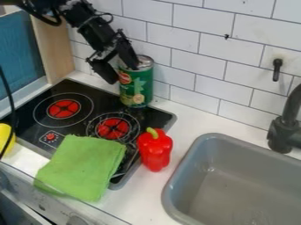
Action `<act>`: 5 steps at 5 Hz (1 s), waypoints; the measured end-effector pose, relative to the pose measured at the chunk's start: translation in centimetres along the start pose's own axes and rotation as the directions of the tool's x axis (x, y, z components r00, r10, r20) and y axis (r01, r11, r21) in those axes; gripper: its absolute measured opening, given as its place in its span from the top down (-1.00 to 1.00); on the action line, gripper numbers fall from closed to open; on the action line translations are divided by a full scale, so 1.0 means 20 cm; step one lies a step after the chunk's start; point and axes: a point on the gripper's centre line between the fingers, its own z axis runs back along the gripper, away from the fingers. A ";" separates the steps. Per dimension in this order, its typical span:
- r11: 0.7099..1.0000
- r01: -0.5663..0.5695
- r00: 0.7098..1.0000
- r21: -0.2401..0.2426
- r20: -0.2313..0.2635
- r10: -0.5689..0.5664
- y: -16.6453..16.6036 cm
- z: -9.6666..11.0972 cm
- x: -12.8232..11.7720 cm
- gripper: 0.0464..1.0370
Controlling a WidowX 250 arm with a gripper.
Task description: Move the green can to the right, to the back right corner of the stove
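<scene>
Black gripper, open with fingers apart, at the top of a green can — upright at the stove's back edge. Green cloth over the front edge — red pepper by the right.

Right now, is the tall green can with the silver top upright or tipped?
Upright: the green can has its base down at the black stovetop's back edge, silver top facing up.
</scene>
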 end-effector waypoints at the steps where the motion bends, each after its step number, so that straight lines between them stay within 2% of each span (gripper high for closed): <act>1: 0.999 -0.003 1.000 -0.050 -0.018 0.002 -0.05 -0.06 0.00 -0.93; 2: 0.999 -0.017 1.000 -0.048 -0.016 0.017 -0.05 -0.05 0.00 -0.93; 3: 0.994 -0.004 1.000 0.108 -0.017 0.006 -0.06 0.00 0.01 -0.93; 4: 0.961 0.040 0.999 0.275 -0.007 -0.040 -0.06 0.10 0.01 -0.93; 5: 0.925 0.099 0.992 0.367 0.039 -0.122 -0.15 0.28 -0.02 -0.93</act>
